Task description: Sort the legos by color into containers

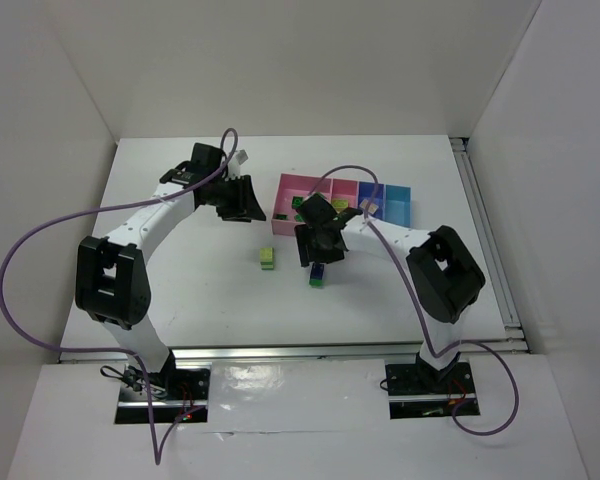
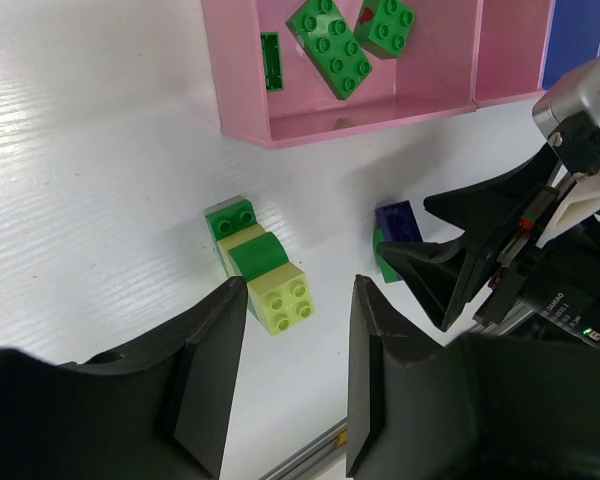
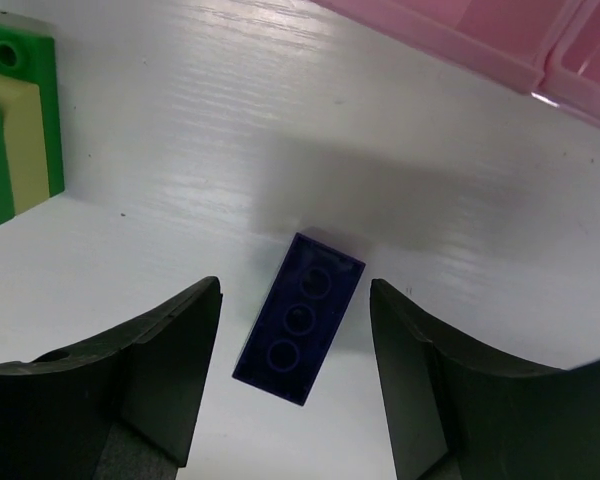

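Across the middle of the frame, white table (image 1: 200,290); at its upper right, joined containers (image 1: 292,186), pink through blue, the leftmost pink bin holding green bricks (image 2: 330,45). Left gripper (image 2: 298,300), fingers spread and empty, over bare table beyond a green, cream and lime stack (image 2: 260,262) left of centre. Right gripper (image 3: 293,292), fingers spread, either side of a dark blue brick (image 3: 300,318) on the table below the bins, touching neither finger.

Top looks down — close wrist views share the dark-blue brick (image 3: 300,318).
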Tool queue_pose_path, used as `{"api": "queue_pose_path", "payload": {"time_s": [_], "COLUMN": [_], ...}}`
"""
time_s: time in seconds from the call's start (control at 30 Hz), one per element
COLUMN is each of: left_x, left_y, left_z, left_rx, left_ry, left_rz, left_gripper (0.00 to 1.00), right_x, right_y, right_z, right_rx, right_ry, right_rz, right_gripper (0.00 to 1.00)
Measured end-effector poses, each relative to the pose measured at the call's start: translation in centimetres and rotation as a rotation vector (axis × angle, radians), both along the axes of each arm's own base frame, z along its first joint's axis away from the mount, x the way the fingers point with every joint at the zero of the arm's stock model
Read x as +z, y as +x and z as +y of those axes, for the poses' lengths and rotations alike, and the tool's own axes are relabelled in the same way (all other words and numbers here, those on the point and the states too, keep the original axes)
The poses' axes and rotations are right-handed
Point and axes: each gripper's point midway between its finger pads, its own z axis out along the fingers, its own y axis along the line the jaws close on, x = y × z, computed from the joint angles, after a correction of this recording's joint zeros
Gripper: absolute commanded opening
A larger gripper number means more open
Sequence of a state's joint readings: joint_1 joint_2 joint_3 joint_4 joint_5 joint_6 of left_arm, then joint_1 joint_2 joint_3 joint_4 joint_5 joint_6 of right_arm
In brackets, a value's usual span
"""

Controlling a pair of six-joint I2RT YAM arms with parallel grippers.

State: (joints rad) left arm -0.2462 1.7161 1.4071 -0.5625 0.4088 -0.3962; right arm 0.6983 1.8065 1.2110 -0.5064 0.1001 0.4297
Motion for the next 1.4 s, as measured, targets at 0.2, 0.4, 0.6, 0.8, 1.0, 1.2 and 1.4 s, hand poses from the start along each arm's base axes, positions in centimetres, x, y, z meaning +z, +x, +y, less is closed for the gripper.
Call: {"api": "queue_pose_path", "payload": {"time_s": [0.2,0.4,0.6,0.8,1.0,1.2,1.4], "left_x": [0.0,0.0,0.0,0.1,0.2,1.9,4.3], "left_y": [0.0,0.0,-0.1,-0.2,-1.1,-4.9,-6.9], "left_z": [0.0,-0.1,-0.1,-0.3,-1.0,-3.5,-5.7], "left_rx": [-0.001,-0.003,-0.004,-0.011,-0.086,-0.269,-0.389], "left_ry": [-0.001,-0.003,-0.004,-0.012,-0.06,-0.267,-0.494], "left_rz": [0.001,0.001,0.002,0.005,-0.003,0.011,-0.028], "left_gripper": [0.5,0.5,0.5,0.5,0.7,0.89,0.83], "right_x": [-0.5,-0.9,-1.2,-0.7,3.5,16.4,19.8], "right_y": [-1.2,-2.2,-2.4,-1.9,-1.5,-0.9,-1.1], "right_z": [-0.5,-1.0,-1.0,-1.1,-0.2,1.4,3.1], "right_rx": [-0.088,-0.157,-0.185,-0.187,-0.067,0.111,0.27], "right_ry": [-0.021,-0.031,-0.037,-0.058,0.032,0.444,0.641], "right_rz": [0.092,0.146,0.161,0.139,0.019,-0.226,-0.224], "right_gripper": [0.63,0.5,0.38,0.22,0.22,0.18,0.18]}}
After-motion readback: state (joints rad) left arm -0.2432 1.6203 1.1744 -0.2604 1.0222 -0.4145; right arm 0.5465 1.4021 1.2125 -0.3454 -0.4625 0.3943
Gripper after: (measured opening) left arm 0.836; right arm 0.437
